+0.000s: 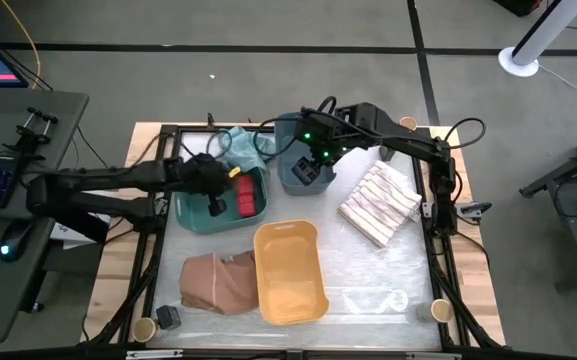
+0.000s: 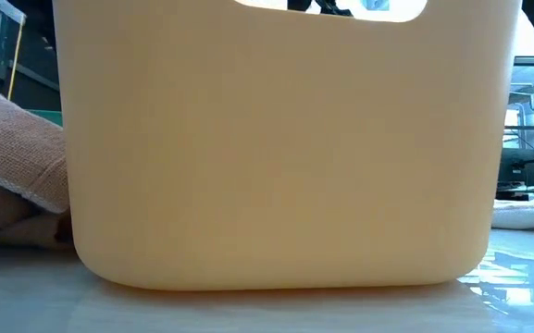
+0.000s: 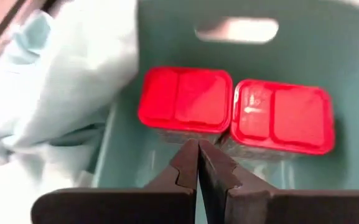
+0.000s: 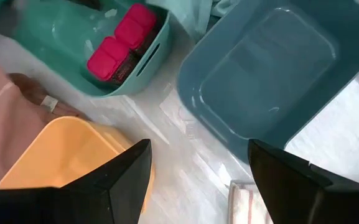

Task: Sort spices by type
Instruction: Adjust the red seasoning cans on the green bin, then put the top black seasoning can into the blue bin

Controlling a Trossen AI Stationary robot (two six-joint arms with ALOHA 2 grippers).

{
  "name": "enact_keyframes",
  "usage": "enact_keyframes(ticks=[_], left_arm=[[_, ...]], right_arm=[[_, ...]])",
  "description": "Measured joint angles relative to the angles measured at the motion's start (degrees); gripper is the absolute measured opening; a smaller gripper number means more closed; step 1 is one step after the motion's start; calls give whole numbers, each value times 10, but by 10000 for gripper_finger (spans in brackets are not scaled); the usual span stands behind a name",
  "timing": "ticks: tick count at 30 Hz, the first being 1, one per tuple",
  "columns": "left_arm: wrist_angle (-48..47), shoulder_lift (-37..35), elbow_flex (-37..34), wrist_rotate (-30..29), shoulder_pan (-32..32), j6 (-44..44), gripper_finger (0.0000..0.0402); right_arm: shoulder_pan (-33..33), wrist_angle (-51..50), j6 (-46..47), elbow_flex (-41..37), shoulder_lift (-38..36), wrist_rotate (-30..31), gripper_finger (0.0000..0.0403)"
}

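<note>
Hovering my left tool (image 3: 198, 163), pressed together and empty, inside the green bin (image 1: 190, 214) where two red spices (image 3: 235, 109) sit grouped by type. My right tool (image 4: 198, 180), spread and empty, hangs over the blue bin (image 4: 260, 68), ready for another type.

We see even, bright overhead light with glare on the glossy table (image 1: 368, 300), while the yellow bin (image 2: 285, 148) looms soft, perhaps out of focus, and the red boxes (image 3: 229, 112) look blurred.
</note>
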Motion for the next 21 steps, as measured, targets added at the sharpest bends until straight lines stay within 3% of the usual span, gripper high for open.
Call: enact_keyframes(ticks=[5, 9, 15, 21], left_arm=[[-21, -74, 44, 25, 2, -86, 0], [52, -144, 84, 61, 1, -132, 0], [127, -207, 92, 60, 0, -194, 0], [111, -217, 92, 59, -25, -257, 0]], right_arm=[[-31, -3, -10, -11, 0, -6, 261], [-63, -21, -45, -13, 0, -18, 261], [-116, -32, -86, -30, -5, 15, 261], [-184, -4, -89, -174, -63, 22, 261]])
